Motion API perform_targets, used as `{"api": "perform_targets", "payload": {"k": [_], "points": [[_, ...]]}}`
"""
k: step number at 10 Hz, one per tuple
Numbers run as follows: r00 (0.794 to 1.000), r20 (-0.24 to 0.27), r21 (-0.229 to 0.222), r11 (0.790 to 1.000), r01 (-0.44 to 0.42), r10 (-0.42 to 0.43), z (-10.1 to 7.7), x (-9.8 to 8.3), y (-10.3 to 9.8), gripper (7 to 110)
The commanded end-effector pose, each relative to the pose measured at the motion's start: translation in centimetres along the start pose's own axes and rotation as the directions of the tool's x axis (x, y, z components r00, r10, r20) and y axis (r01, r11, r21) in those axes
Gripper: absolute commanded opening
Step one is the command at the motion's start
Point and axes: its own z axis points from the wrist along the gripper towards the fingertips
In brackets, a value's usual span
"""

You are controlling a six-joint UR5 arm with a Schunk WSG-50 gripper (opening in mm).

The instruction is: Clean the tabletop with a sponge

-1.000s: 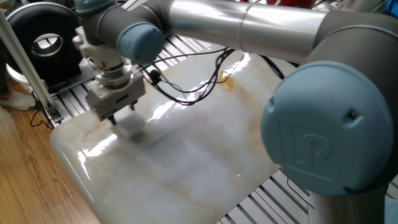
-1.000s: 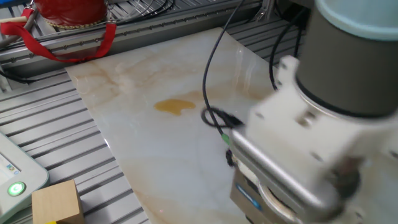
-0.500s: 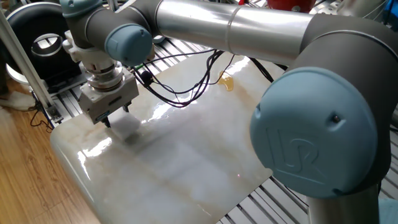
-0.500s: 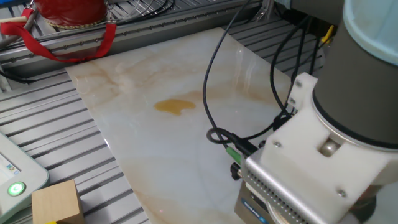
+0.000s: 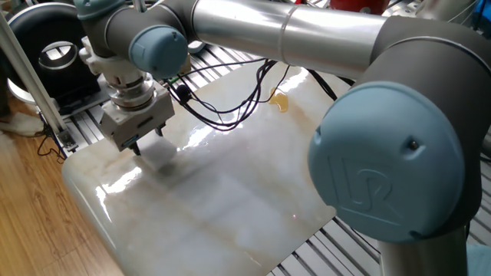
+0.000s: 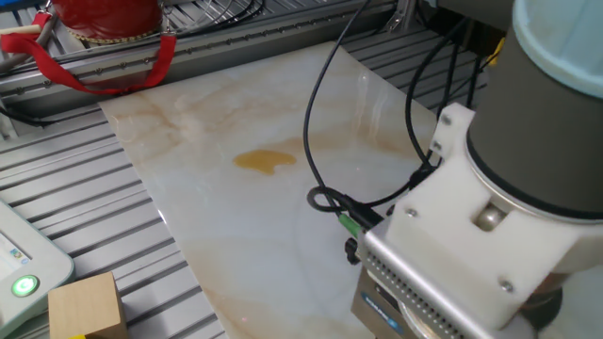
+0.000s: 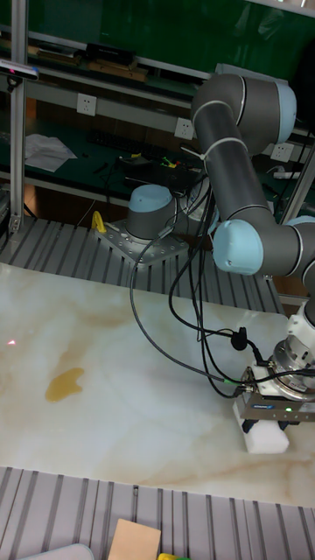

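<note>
We see the table [image 7: 131,350], a glossy white marble-look slab with beige veins, filling a good part of every view and sitting on a ribbed grey frame [image 6: 85,179]. Over it reaches our one arm [image 5: 291,38], its wrist bent straight down near one rounded corner of the slab, with a black cable [image 6: 316,113] looping from the wrist across the stone. The end effector [image 7: 265,427] points down at the table, and in the tall fixed view the sponge [image 7: 267,438], a small white foam block, sits directly beneath it and on the surface, its long axis running roughly across the slab. We judge the fingers are closed on the block, since its top disappears between them, though the contact itself is partly hidden. In one fixed view the sponge [image 5: 159,157] shows as a pale patch under the dark fingertips. The amber stain [image 7: 64,383] lies well apart from the sponge, far along the slab toward the opposite end in the tall fixed view, so we judge the coming wipe must carry the sponge along the table's length toward it. A tan box [image 6: 87,303] sits off the slab on the frame.
</note>
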Motion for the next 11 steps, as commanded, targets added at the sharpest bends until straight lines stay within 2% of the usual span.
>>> {"api": "perform_targets", "payload": {"k": [1, 2, 3, 4, 5, 7, 8, 10, 11], "points": [[0.997, 0.020, -0.058, 0.996, 0.070, -0.069, -0.1, -0.5, 1.4, 7], [0.993, 0.021, -0.115, 0.986, 0.120, -0.118, -0.3, -0.3, 2.8, 7], [0.979, 0.018, -0.164, 0.965, 0.203, -0.203, -0.4, 0.3, 4.0, 7], [0.935, 0.026, -0.198, 0.915, 0.352, -0.354, -0.6, 1.0, 4.8, 7], [0.872, 0.057, -0.176, 0.855, 0.488, -0.486, -0.5, 0.8, 4.4, 7], [0.856, 0.094, -0.189, 0.835, 0.516, -0.508, -0.7, 0.3, 5.2, 7], [0.852, 0.085, -0.174, 0.834, 0.523, -0.517, -0.6, 0.3, 4.7, 7], [0.882, 0.060, -0.137, 0.871, 0.471, -0.468, -0.4, 0.2, 3.6, 7], [0.890, 0.066, -0.105, 0.884, 0.456, -0.451, -0.3, -0.4, 3.0, 7]]}}
